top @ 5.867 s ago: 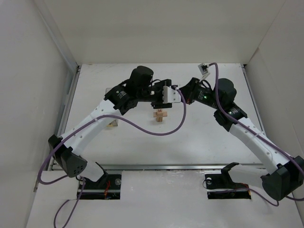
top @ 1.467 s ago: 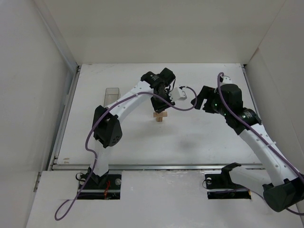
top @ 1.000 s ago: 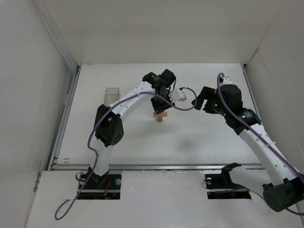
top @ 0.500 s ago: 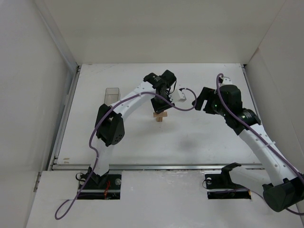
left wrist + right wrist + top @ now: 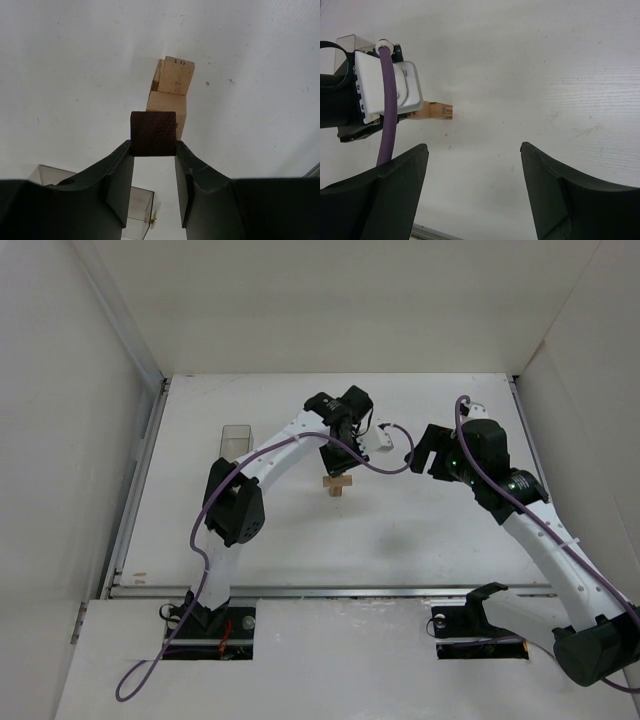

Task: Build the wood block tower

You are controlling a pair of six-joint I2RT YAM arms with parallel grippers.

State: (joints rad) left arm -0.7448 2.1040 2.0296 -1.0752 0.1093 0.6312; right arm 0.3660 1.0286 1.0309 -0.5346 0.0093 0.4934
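Left wrist view shows the left hand point(image 5: 153, 146) clamped on a dark reddish-brown block point(image 5: 153, 133), one black finger pressed against each side of it and its square face turned toward the camera. Just beyond the block sits the wood block tower point(image 5: 170, 92), light-tan bars laid crosswise, the upper one with small printed figures on its end. The dark block overlaps the near end of the tan bars in this view, and whether it touches them or hangs just above cannot be told. From the top external view the tower stands on the white worktop point(image 5: 400, 530) about midway across, with the left hand directly over it. A clear plastic box point(image 5: 235, 437) lies well apart at the left side of the worktop. The right hand point(image 5: 472, 165) is held to the right of the tower, near it but not touching, its two fingers spread wide with only bare worktop between them. In the right wrist view one tan bar end pokes out from behind the left wrist's white camera housing point(image 5: 390, 90), which carries a purple cable point(image 5: 387, 115).
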